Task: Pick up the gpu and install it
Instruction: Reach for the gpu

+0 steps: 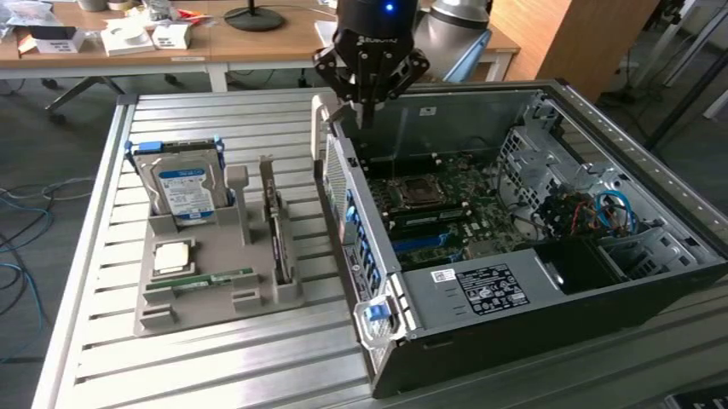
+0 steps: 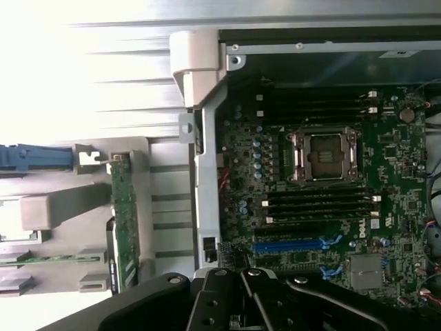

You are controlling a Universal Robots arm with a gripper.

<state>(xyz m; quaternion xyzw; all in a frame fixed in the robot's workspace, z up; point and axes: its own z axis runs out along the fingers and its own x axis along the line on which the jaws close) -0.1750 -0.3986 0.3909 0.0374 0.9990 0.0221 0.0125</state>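
The end effector [image 1: 366,111] hangs clenched on nothing above the rear edge of the open computer case [image 1: 449,111], which lies on a ribbed metal table [image 1: 228,366]. The gpu [image 1: 276,223] stands on edge in a grey holder [image 1: 193,304], below the end effector and toward the exterior view's left (just beside the hard drive [image 1: 187,187]). Beyond the end effector stand cluttered wooden desks [image 1: 262,47], and cables [image 1: 23,213] trail over the grey floor.
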